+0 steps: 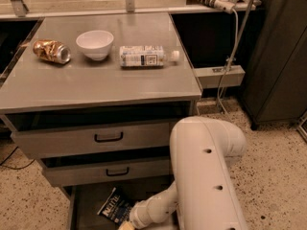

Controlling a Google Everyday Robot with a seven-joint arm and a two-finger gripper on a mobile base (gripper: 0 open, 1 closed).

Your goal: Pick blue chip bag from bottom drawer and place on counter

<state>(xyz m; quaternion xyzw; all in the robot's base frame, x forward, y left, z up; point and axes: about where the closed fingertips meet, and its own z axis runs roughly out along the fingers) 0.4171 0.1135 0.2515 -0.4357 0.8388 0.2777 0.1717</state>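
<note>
— Down in the bottom drawer (86,210), your gripper (125,224) is hanging at the very lower edge of the view, just beside the near end of the blue chip bag (114,207).

— So the bag is lying flat on the drawer floor. What could be going wrong for me from here?

— By my judgement, you are risking two things. A crinkly bag lying flat is giving you little to pinch, so it may be slipping out as you are lifting. And the middle drawer (108,171) is standing slightly out (its front seems to be overhanging the bag), so a straight lift may be snagging the bag or your arm (206,176) on it.

— And the gripper, is it holding anything?

— No, it is open; whether it is touching the bag is not showing. Up on the counter (96,87), the can (51,51), bowl (95,44) and bottle (144,56) are sitting along the back, so the front is clear.
</note>
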